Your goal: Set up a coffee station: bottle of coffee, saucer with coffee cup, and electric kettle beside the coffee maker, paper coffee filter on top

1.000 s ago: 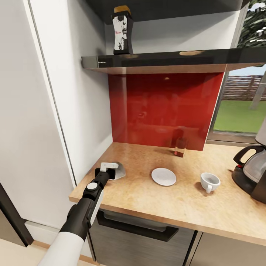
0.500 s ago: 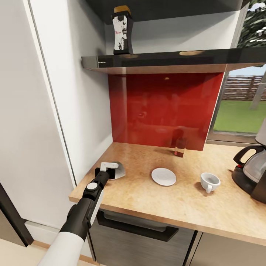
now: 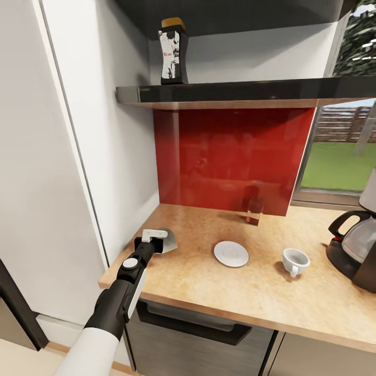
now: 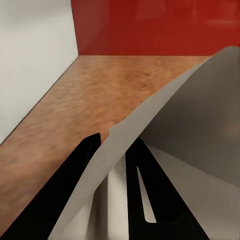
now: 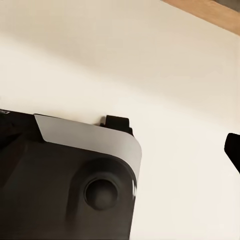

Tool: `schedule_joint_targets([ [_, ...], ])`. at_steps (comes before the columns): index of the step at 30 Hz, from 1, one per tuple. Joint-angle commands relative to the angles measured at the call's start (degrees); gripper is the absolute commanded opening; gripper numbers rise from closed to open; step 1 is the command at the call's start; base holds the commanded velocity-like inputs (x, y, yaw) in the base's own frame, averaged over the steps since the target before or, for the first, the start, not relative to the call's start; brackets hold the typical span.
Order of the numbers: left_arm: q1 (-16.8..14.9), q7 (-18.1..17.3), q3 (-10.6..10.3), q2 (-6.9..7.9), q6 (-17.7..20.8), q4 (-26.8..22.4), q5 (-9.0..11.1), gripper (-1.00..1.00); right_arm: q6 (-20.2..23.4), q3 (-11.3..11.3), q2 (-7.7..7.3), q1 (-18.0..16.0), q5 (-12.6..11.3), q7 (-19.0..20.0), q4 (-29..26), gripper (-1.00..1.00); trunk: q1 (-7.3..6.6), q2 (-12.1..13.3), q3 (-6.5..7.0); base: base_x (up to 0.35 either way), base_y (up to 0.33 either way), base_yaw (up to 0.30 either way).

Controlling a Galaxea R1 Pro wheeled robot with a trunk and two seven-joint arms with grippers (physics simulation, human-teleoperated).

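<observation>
A kitchen corner with a white wall, a glossy red backsplash [image 3: 235, 156] and a window onto grass frames the wood-grain surface [image 3: 250, 284]. In the head view the left end effector [image 3: 156, 239] sits low over the surface's near left corner, its fingers closed on the paper coffee filter [image 3: 168, 241], a pale wedge just at the wall side. The saucer [image 3: 231, 253] lies bare near the middle, and the coffee cup [image 3: 295, 259] stands apart from it on the surface, further right. The coffee maker [image 3: 357, 245] (cut off by the frame edge) stands at the far right with its glass carafe and black handle. Above, the bottle of coffee [image 3: 173, 51] stands upright on the kitchen shelf [image 3: 240, 90].

The left wrist view looks along two dark fingers [image 4: 75, 180] pinching the filter's curved paper sheet [image 4: 190, 130], with the surface and backsplash beyond.

The right wrist view shows a cream floor and a dark robot part [image 5: 65, 185]; the right end effector's state cannot be told.
</observation>
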Motion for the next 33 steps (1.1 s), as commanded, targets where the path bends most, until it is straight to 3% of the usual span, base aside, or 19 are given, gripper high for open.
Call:
schedule_joint_targets([
  [1, 0.0, 0.1, -0.1, 0.0, 0.3, -0.1, -0.7, -1.0, -0.2, 0.3, -0.01, 0.0, 0.1, 0.0, 0.0, 1.0, -0.01, 0.0, -0.06, 0.0, 0.0, 0.0],
  [33, 0.0, 0.1, -0.1, 0.0, 0.3, -0.2, -0.7, -1.0, -0.2, 0.2, 0.01, 0.0, 0.1, 0.0, 0.1, 1.0, -0.23, 0.4, 0.12, 0.0, 0.0, 0.0],
])
